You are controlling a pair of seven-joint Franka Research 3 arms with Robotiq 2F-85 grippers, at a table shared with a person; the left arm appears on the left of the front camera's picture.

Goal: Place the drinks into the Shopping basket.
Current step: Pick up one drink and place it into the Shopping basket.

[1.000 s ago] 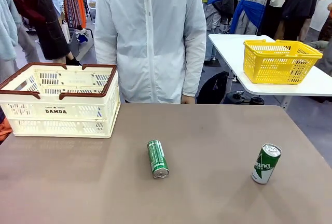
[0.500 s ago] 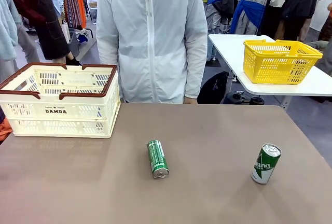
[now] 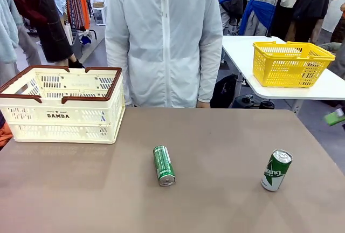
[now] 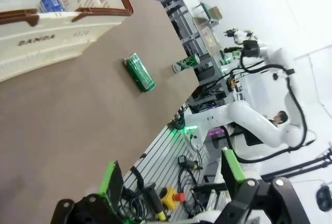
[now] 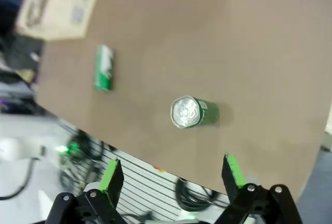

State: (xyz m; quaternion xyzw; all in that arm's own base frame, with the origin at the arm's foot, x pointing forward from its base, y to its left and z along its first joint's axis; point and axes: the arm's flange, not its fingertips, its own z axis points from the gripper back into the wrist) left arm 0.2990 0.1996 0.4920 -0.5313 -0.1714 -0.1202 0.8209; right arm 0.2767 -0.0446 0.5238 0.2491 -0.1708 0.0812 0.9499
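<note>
Jaws stood wide on both: right gripper pointed down past the table right edge, near the upright green can; left gripper tilted beyond its near edge. Shopping basket sat far-left corner.

Three drinks, two baskets and two tables are showing.
Two green cans are sitting on the one brown table: the lying can near the middle and the upright can at the near right. One blue can is resting inside the single Shopping basket at the far left. One yellow basket is sitting on the one white table at the far right. One person is standing at the brown table's far side.
</note>
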